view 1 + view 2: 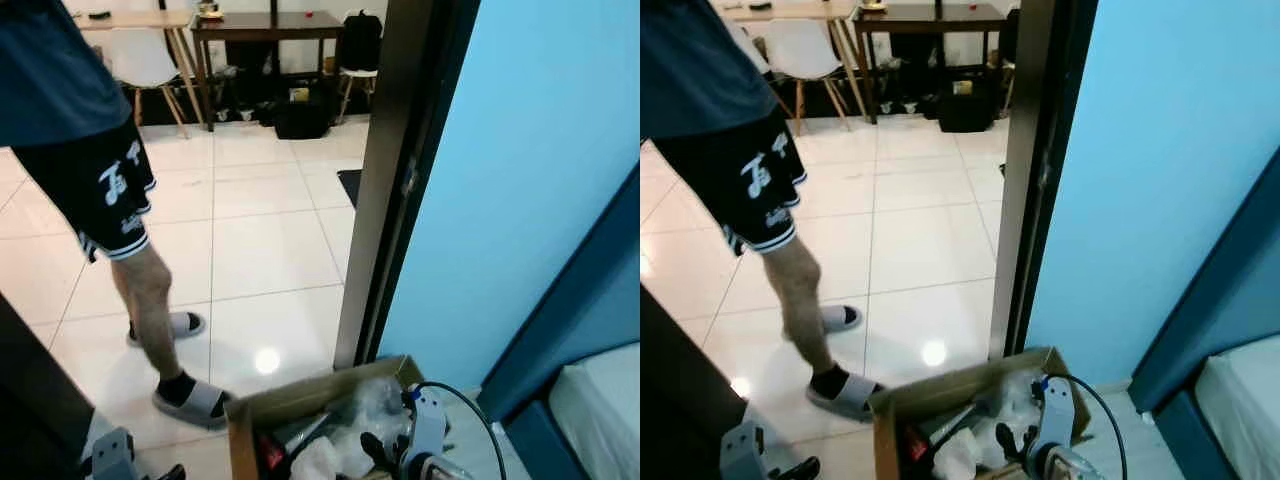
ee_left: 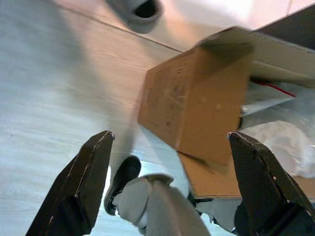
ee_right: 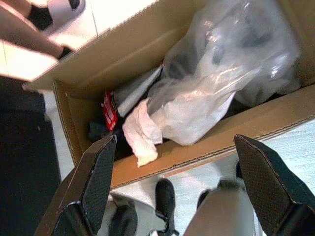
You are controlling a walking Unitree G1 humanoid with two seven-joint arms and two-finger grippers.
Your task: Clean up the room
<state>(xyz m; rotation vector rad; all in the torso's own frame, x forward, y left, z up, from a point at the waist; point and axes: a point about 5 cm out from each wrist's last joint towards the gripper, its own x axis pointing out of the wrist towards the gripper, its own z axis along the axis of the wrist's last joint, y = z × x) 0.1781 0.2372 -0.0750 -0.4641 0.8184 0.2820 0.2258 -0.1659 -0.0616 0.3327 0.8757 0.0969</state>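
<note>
An open cardboard box (image 1: 300,397) stands on the floor just in front of me, beside the door frame. It holds a clear plastic bag (image 3: 231,64), a crumpled white paper (image 3: 140,132) and a red item (image 3: 109,109). My right gripper (image 3: 177,187) hangs open just above the box's near edge with nothing between its fingers; in the head view the right gripper (image 1: 378,450) is over the box's right half. My left gripper (image 2: 172,177) is open and held low, to the left of the box's outer wall (image 2: 197,108).
A person (image 1: 90,150) in black shorts and grey slippers (image 1: 195,400) stands on the white tiles close to the left of the box. A dark door frame (image 1: 385,180) and a blue wall rise on the right. A mattress corner (image 1: 600,400) lies at the lower right. Table (image 1: 265,25) and chairs stand far back.
</note>
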